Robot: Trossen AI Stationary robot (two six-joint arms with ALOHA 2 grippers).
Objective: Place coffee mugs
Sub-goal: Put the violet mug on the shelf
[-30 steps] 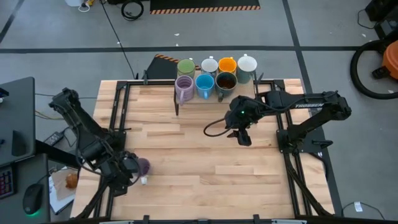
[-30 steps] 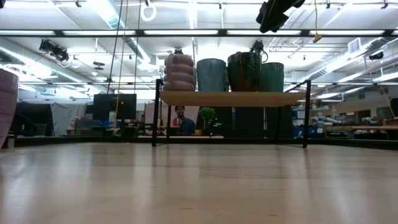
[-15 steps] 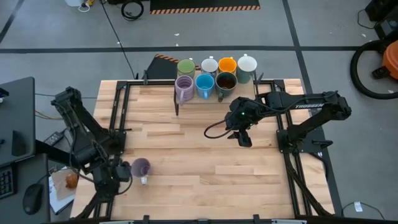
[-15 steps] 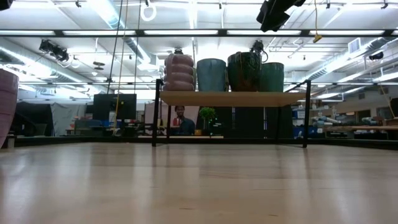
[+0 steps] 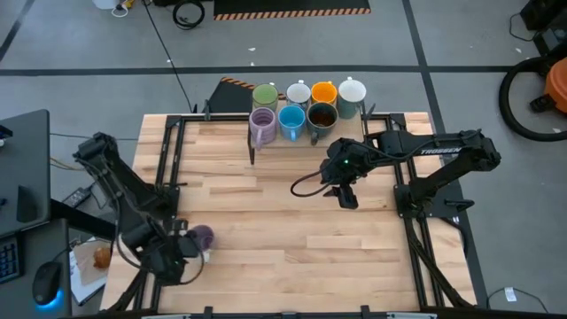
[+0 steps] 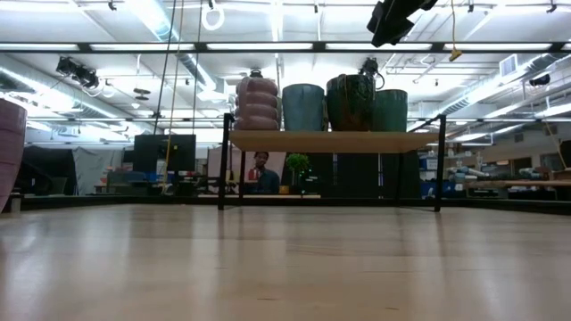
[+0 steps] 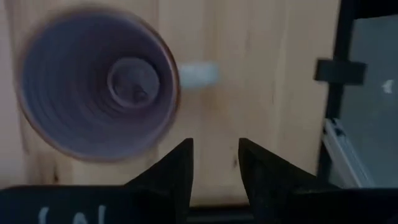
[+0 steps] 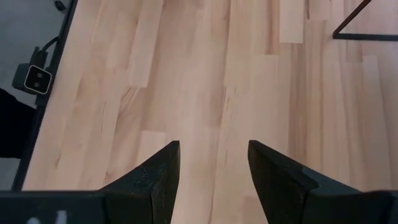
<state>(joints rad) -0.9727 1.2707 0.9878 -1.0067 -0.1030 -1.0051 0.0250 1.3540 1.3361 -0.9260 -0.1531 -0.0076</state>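
Observation:
A light purple mug [image 5: 204, 235] stands upright, mouth up, on the table near its near-left corner. In the left wrist view the mug [image 7: 96, 87] is seen from above, with its white handle [image 7: 198, 73] off one side. My left gripper [image 5: 183, 251] [image 7: 216, 165] hovers open, pointing down, just near-left of this mug without touching it. Seven more mugs [image 5: 306, 106], green, white, orange, white, purple, blue and dark brown, stand on a small shelf [image 6: 330, 141] at the far edge. My right gripper [image 5: 347, 197] [image 8: 213, 168] hangs open over bare table at centre-right.
The shelf stands on thin black legs [image 6: 221, 169], leaving a gap beneath it. Black frame rails [image 5: 164, 159] run along the table's left and right sides. The wooden table top [image 5: 283, 230] between the arms is bare. The purple mug shows at the low view's left edge [image 6: 9, 152].
My left gripper drew back from the purple mug toward the table's left edge, uncovering it, then shifted back toward it on its near side. The mug stayed where it was. My right arm kept still.

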